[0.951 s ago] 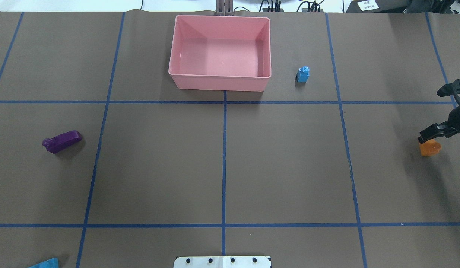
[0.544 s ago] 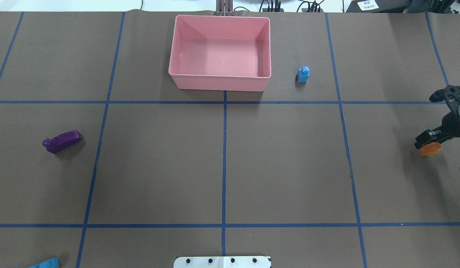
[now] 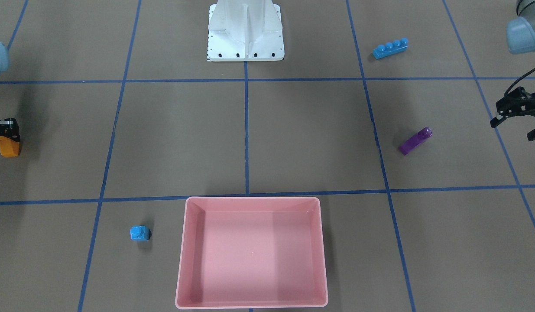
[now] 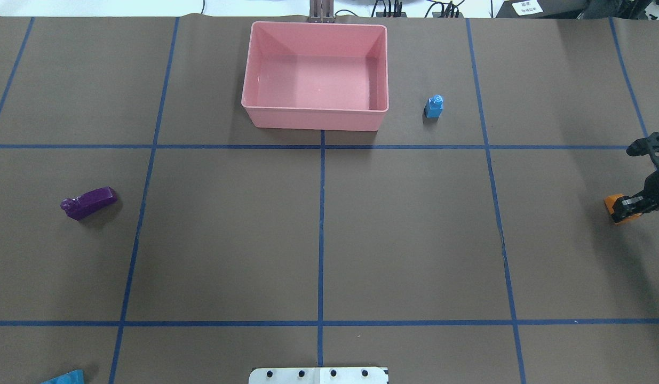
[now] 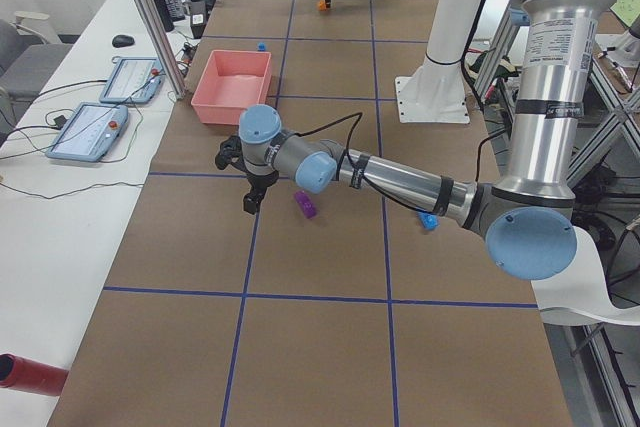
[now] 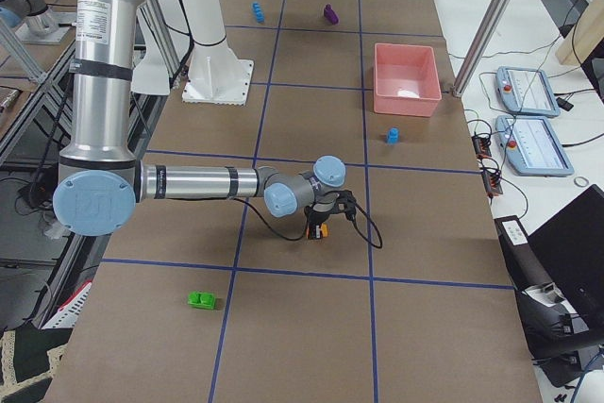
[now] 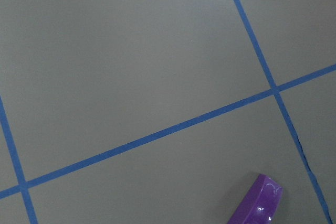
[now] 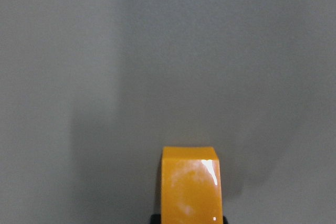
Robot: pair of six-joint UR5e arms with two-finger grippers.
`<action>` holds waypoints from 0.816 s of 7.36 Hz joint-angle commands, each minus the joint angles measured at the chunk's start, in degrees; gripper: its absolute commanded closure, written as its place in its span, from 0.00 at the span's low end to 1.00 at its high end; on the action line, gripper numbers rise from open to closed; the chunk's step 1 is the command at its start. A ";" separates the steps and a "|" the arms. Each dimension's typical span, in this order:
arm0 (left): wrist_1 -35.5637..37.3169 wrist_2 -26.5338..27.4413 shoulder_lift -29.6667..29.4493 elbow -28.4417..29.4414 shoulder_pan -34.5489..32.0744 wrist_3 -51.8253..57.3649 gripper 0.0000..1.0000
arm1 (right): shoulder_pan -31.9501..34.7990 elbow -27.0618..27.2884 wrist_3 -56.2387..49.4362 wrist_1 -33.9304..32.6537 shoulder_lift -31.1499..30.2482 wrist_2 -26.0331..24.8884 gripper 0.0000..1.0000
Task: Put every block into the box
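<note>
Far out on the right, right tool [image 4: 628, 206] over orange block [image 4: 609, 202].

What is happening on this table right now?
Two robot arms are putting toy blocks into a pink box, which is empty so far. The right gripper is shut on the orange block; I cannot tell whether it is lifted. The left gripper hangs open, a little away from the purple block. The small blue block, the long blue block and the green block lie on the table.
</note>
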 commanded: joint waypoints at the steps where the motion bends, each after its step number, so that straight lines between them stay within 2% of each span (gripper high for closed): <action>1: -0.04 -0.26 0.04 -0.40 0.08 -2.02 0.00 | 4.33 7.35 -0.01 -4.33 0.32 3.43 1.00; 3: -0.48 0.26 -0.58 -0.13 4.44 -7.20 0.00 | 8.38 13.69 0.08 -6.10 0.84 5.63 1.00; 5: -2.41 7.26 -0.58 -0.83 10.41 -2.15 0.01 | 9.27 13.98 1.90 -6.28 4.69 5.64 1.00; 6: -2.41 9.74 -0.67 -0.84 12.89 0.32 0.01 | 9.19 13.72 7.66 -6.28 8.19 6.08 1.00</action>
